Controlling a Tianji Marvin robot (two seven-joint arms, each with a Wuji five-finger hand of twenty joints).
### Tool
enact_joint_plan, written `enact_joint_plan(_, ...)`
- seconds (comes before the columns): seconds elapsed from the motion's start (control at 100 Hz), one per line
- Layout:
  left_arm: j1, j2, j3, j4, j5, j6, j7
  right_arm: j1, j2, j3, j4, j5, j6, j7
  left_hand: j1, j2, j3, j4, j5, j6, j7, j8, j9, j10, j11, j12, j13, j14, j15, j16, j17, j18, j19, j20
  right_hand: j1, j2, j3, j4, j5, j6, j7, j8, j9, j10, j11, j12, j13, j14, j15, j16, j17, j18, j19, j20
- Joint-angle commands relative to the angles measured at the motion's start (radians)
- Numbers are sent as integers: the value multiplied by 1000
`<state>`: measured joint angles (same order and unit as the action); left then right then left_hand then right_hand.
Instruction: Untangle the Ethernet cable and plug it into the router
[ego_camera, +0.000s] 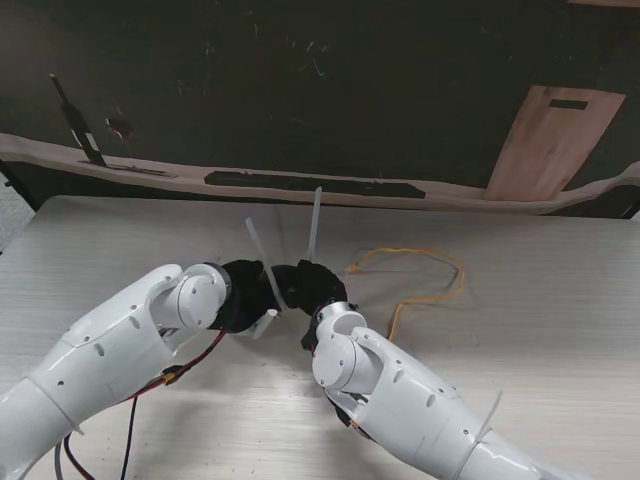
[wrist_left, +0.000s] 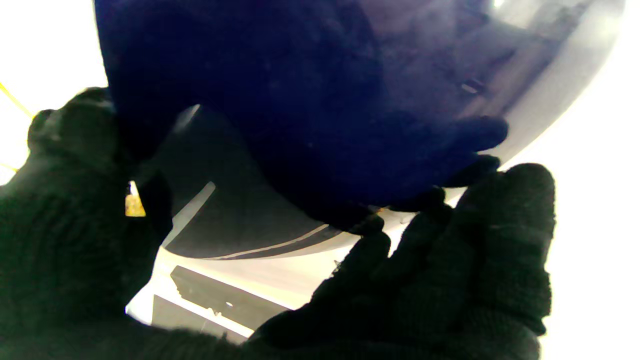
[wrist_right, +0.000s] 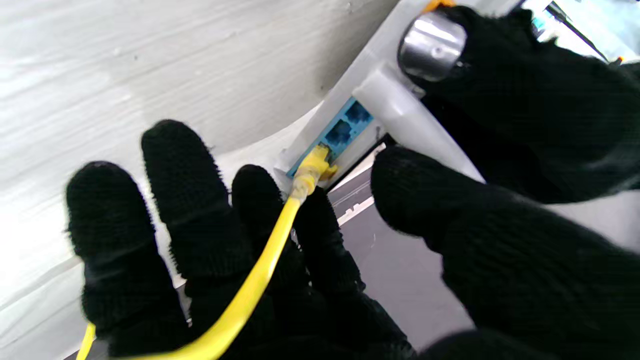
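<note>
Two robot hands meet at the middle of the tabletop (ego_camera: 560, 330) around the white router (wrist_right: 385, 107), whose antennas stick up between them. The left robot hand (wrist_left: 280, 300), black-gloved, is wrapped on the router body and steadies it. The right robot hand (wrist_right: 280, 260) has its fingers (wrist_right: 175, 200) spread, and the yellow Ethernet cable (wrist_right: 260, 285) runs loosely between them — a guiding hold, by the look of it, not a clamp. The plug (wrist_right: 312, 167) sits at the mouth of a blue port (wrist_right: 342, 132); whether it has latched I cannot tell. The rest of the cable lies in open loops to the right (ego_camera: 420, 275). Release is the step in hand — the right hand is opening to let go of the cable while the router is braced.
</note>
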<state>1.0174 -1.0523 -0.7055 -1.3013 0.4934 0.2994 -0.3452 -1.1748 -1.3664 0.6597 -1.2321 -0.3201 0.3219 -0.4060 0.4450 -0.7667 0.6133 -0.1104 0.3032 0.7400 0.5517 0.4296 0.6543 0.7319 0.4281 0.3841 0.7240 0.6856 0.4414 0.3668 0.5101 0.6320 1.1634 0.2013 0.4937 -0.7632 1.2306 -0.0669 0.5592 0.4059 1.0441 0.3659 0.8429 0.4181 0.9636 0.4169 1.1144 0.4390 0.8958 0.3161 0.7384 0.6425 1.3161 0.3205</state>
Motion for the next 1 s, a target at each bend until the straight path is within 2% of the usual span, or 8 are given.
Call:
enact_joint_plan(0.0, 52, -21, 29, 26, -11, 6, -43, -20, 5, 10, -44, -13, -3, 9, 652, 138, 541, 98, 133, -564, 300, 83, 106, -551, 197, 47, 109, -423, 173, 62, 12, -362, -15, 2, -107, -11, -148, -53, -106, -170, -100, -10, -63, 37, -36, 13, -31, 35, -31, 21, -45, 55, -42, 36)
enact_joint_plan(0.36, 43, -19, 14, 35, 59, 44, -23, -106, 69, 129, -164, -108, -5, 0, 645, 161, 512, 106, 129, -562, 294, 80, 100, -549, 193, 46, 102, -419, 171, 58, 5, -363, -19, 6, -138, -3, -223, -65, -189, -185, -117, -21, -216, 39, -100, -5, -272, 54, -225, 20, -303, 55, -255, 70)
enact_joint_plan(0.58, 7, -24, 47, 72, 97, 68, 0, -154, 89, 195, -208, -130, -30, -11, 644, 179, 494, 113, 126, -563, 292, 79, 94, -549, 190, 45, 95, -414, 170, 59, -4, -362, -20, 14, -126, -4, -214, -63, -185, -181, -119, -24, -248, 47, -111, -8, -295, 44, -241, 26, -286, 55, -241, 74)
enact_joint_plan(0.68, -14, -23, 67, 86, 119, 92, 2, -181, 99, 227, -236, -148, -39, -15, 632, 219, 433, 156, 117, -558, 281, 74, 82, -545, 182, 42, 81, -411, 163, 58, -14, -370, -35, 27, -123, -4, -211, -63, -184, -177, -122, -26, -253, 49, -114, -10, -299, 47, -247, 27, -282, 55, -238, 74)
enact_joint_plan(0.78, -32, -22, 88, 105, 153, 117, 8, -207, 109, 259, -261, -169, -52, -23, 551, 274, 363, 191, 112, -550, 261, 62, 89, -539, 142, 94, 64, -406, 167, 56, -22, -404, -62, 91, -119, -4, -209, -63, -179, -168, -129, -29, -255, 55, -116, -11, -297, 45, -250, 29, -266, 55, -228, 78)
enact_joint_plan(0.81, -35, -23, 93, 113, 163, 126, 16, -215, 111, 268, -268, -175, -55, -25, 519, 263, 353, 149, 109, -549, 256, 59, 93, -535, 122, 112, 54, -409, 176, 47, -22, -423, -88, 175, -117, -5, -208, -62, -176, -164, -130, -30, -254, 56, -115, -11, -295, 46, -250, 30, -264, 55, -226, 78)
enact_joint_plan(0.88, -44, -27, 107, 130, 178, 147, 36, -231, 116, 289, -283, -186, -62, -30, 458, 269, 321, 117, 107, -537, 224, 43, 87, -527, 115, 112, 33, -404, 191, 40, -37, -418, -94, 212, -117, -4, -207, -62, -174, -163, -134, -32, -254, 58, -116, -11, -297, 44, -252, 30, -262, 55, -224, 79)
enact_joint_plan(0.99, -59, -34, 137, 156, 200, 176, 65, -257, 121, 317, -302, -200, -75, -45, 318, 321, 272, 142, 93, -516, 152, 5, 33, -512, 146, 47, 2, -387, 196, 32, -71, -404, -104, 246, -117, 0, -206, -62, -169, -161, -136, -33, -251, 60, -116, -11, -296, 45, -252, 32, -261, 55, -223, 79)
